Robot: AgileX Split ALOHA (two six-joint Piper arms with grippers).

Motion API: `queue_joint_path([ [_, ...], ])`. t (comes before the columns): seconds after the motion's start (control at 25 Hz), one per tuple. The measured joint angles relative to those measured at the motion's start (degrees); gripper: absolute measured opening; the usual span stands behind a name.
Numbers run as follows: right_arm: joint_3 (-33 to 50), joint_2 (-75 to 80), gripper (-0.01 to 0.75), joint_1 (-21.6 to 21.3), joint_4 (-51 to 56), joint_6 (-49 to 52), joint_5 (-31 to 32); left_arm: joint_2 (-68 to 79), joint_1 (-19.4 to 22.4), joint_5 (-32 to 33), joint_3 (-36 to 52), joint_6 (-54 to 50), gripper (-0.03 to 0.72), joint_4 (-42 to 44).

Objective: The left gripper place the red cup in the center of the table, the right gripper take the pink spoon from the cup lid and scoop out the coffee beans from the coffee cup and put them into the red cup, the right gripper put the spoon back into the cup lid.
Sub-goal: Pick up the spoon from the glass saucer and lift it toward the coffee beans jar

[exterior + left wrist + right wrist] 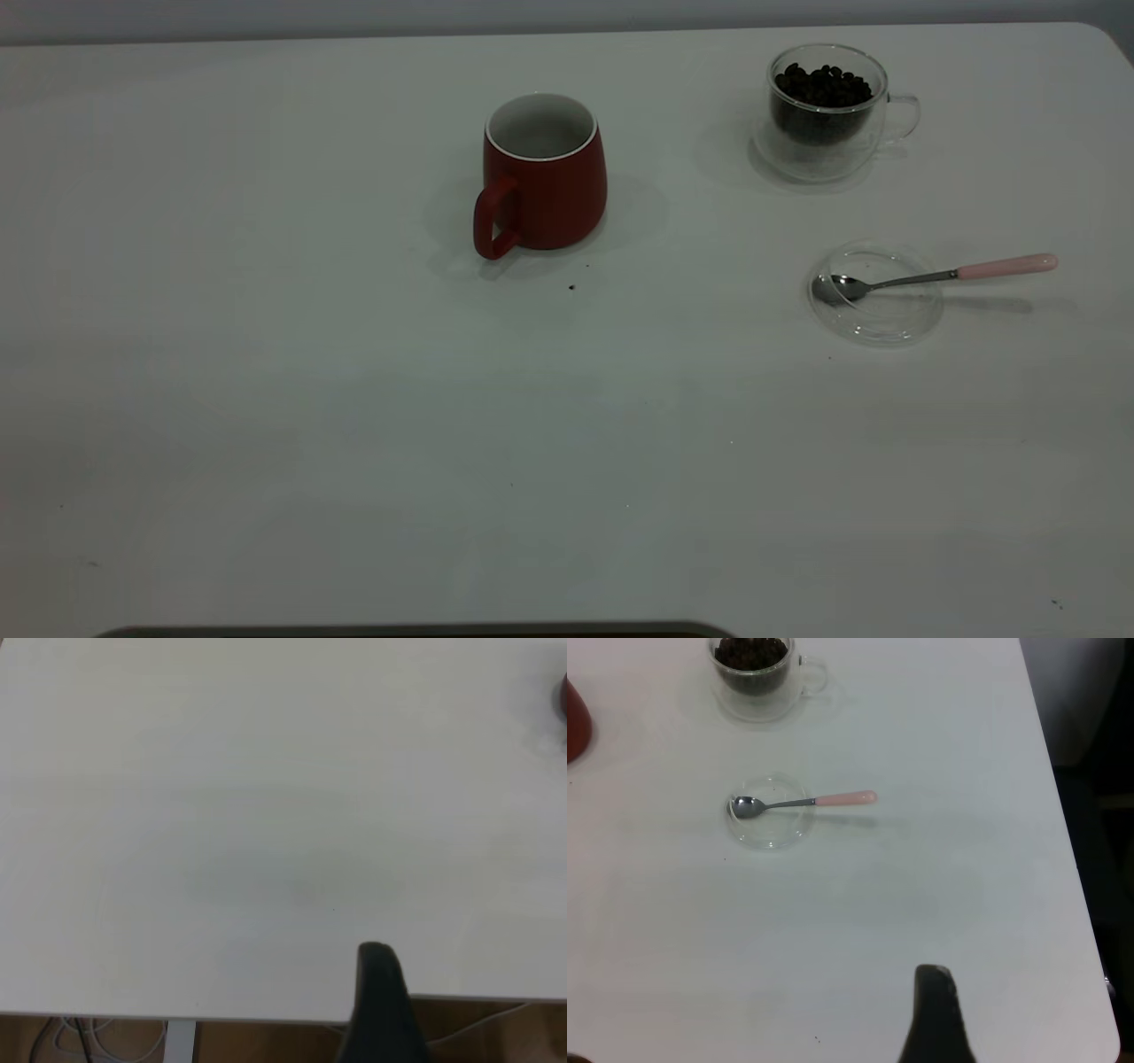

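The red cup [545,173] stands upright near the middle of the table [354,399], handle toward the near left, with nothing showing inside. The coffee cup [824,115] with the coffee beans [824,87] stands at the far right. The pink spoon [939,276] lies with its bowl in the cup lid [875,294] and its handle pointing right. Neither gripper shows in the exterior view. The left gripper [376,992] hangs at the table's edge, far from the red cup [563,700]. The right gripper [935,1010] is well short of the spoon [802,802], lid [771,812] and coffee cup [755,669].
A few dark specks [571,287] lie on the table near the red cup. The table's right edge and rounded corner [1099,1028] are close to the right gripper. A dark strip [416,631] runs along the near edge.
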Motion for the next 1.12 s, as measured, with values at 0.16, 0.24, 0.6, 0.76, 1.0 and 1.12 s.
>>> queue_joint_path([
  [0.16, 0.0, 0.0, 0.591, 0.0, 0.0, 0.0, 0.0, 0.0, 0.0, 0.0, 0.0, 0.0, 0.588, 0.0],
  [0.24, 0.0, 0.0, 0.591, 0.0, 0.0, 0.0, 0.0, 0.0, 0.0, 0.0, 0.0, 0.0, 0.588, 0.0],
  [0.6, 0.0, 0.0, 0.591, 0.0, 0.0, 0.0, 0.0, 0.0, 0.0, 0.0, 0.0, 0.0, 0.588, 0.0],
  [0.76, 0.0, 0.0, 0.591, 0.0, 0.0, 0.0, 0.0, 0.0, 0.0, 0.0, 0.0, 0.0, 0.588, 0.0],
  [1.0, 0.0, 0.0, 0.591, 0.0, 0.0, 0.0, 0.0, 0.0, 0.0, 0.0, 0.0, 0.0, 0.588, 0.0],
  [1.12, 0.0, 0.0, 0.591, 0.0, 0.0, 0.0, 0.0, 0.0, 0.0, 0.0, 0.0, 0.0, 0.588, 0.0],
])
